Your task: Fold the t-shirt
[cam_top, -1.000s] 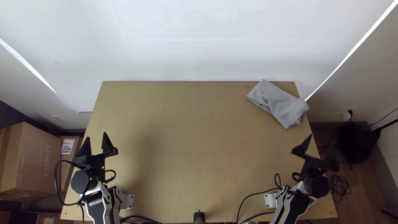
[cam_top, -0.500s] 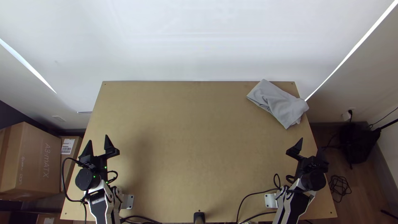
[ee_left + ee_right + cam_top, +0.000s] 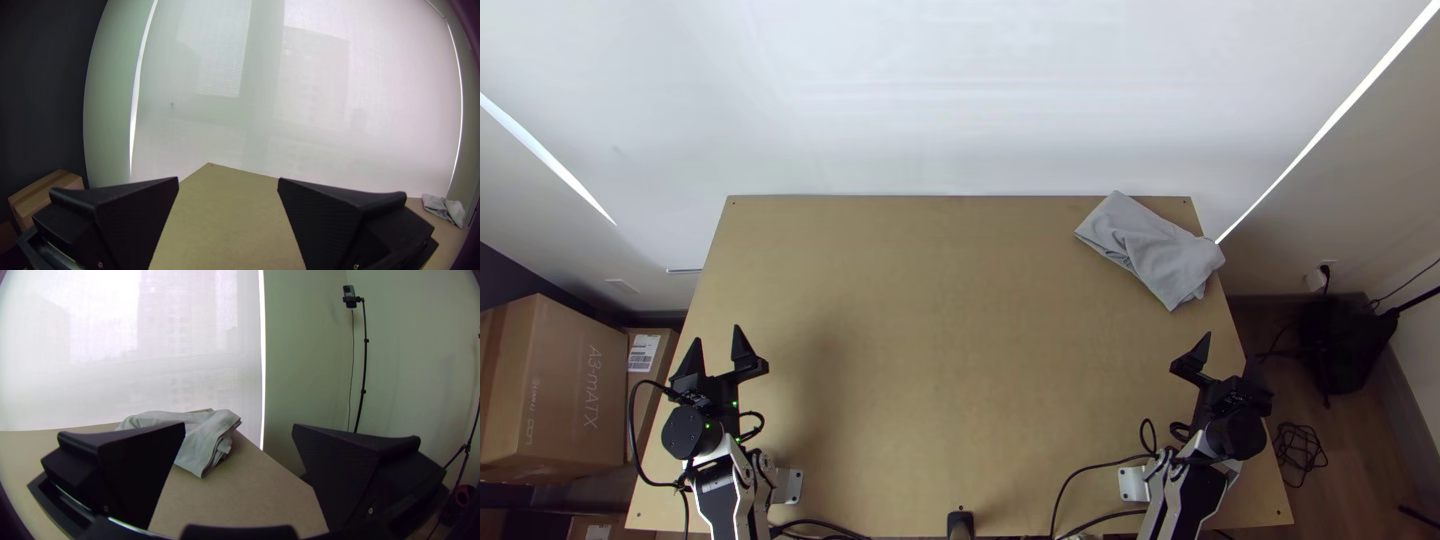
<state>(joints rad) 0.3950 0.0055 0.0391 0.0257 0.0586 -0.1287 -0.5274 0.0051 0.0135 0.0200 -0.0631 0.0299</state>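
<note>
Grey t-shirt (image 3: 1150,250) lies at the far R corner of the desk (image 3: 930,330), folded into a rough, compact bundle w/ a few creases across its top, one end reaching over the desk's R edge, as seen on my remote feed. The R wrist cam gives me several cloth layers stacked at one side of the bundle, their edges a bit uneven, w/ part of the shirt behind one of my fingers (image 3: 135,470).

My L tool (image 3: 718,340) is over the near L part of the desk, pointing to the far side, its two fingers spread wide; btwn them, the L wrist cam frames the desk's far L corner. My R tool (image 3: 1230,355) is at the desk's R edge, on the near side of the shirt and well apart from it, fingers also spread wide.

Beyond the desk's far edge hangs a pale blind (image 3: 320,100). Lg. cardboard box (image 3: 555,390) sits L of the desk, w/ a smaller carton (image 3: 645,355) btwn the two. To the R, black cable (image 3: 1300,452) lies coiled on the wood floor (image 3: 1360,440); a thin black stand (image 3: 365,342) carries a phone-like device (image 3: 349,296) near its top.
</note>
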